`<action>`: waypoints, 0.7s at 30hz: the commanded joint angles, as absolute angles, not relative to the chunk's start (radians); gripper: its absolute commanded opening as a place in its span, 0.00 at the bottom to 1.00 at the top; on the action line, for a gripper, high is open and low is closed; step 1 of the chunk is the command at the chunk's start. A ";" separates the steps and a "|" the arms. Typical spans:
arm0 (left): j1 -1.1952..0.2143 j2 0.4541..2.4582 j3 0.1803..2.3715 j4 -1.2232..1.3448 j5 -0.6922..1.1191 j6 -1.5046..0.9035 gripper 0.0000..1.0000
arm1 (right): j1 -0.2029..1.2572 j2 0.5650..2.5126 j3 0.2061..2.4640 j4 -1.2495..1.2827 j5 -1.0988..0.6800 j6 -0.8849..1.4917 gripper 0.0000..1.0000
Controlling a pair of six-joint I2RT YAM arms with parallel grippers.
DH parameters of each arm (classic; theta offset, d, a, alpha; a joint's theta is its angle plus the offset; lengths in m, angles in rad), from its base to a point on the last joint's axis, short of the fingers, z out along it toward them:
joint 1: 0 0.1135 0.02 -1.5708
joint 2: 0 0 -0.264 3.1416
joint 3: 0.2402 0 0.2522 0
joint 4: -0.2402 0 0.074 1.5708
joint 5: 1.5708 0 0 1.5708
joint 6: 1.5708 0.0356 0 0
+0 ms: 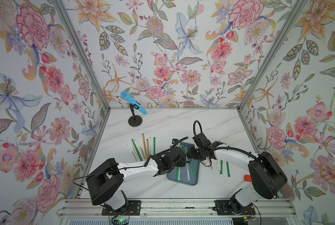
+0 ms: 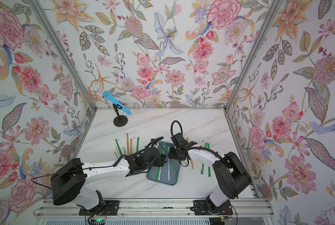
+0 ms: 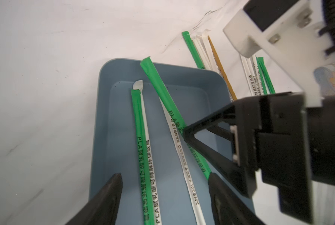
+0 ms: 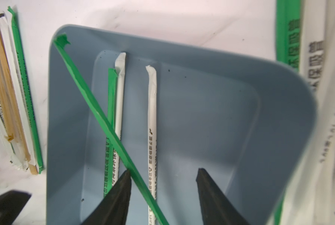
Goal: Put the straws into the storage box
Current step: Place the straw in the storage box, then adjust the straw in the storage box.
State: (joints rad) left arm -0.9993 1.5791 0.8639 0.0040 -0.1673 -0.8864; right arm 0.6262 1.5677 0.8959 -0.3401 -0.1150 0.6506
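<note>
Top views: in both, the storage box [image 1: 182, 180] sits on the table [image 1: 162, 126] between the two arms. Four straws [image 1: 188, 173] lie inside it and loose straws [image 2: 137, 144] lie on either side.

Left wrist view: the left gripper [image 3: 164, 175] is spread above the box, holding nothing.

Right wrist view: the right gripper [image 4: 163, 170] is likewise spread. A slanting green straw [image 4: 96, 116] seems to brush one finger [image 4: 116, 200].
</note>
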 commanded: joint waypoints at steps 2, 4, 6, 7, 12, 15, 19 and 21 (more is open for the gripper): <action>-0.961 1.645 0.940 -0.039 -0.181 -0.815 0.73 | 0.637 1.544 0.909 -0.343 -0.150 0.653 0.56; -0.956 1.664 0.966 -0.048 -0.190 -0.795 0.73 | 0.640 1.529 0.908 -0.339 -0.155 0.656 0.56; -0.949 1.665 0.968 -0.030 -0.196 -0.790 0.74 | 0.640 1.516 0.905 -0.339 -0.155 0.660 0.56; -0.945 1.661 0.965 -0.016 -0.199 -0.790 0.74 | 0.639 1.510 0.902 -0.338 -0.154 0.661 0.56; -0.937 1.673 0.979 -0.001 -0.198 -0.767 0.74 | 0.639 1.507 0.893 -0.339 -0.171 0.669 0.56; -0.936 1.709 1.001 -0.029 -0.192 -0.761 0.73 | 0.641 1.503 0.894 -0.339 -0.180 0.670 0.56; -0.936 1.731 1.006 -0.033 -0.183 -0.754 0.71 | 0.640 1.485 0.882 -0.340 -0.202 0.685 0.56; -0.934 1.742 1.012 -0.038 -0.180 -0.749 0.70 | 0.640 1.476 0.874 -0.341 -0.216 0.695 0.56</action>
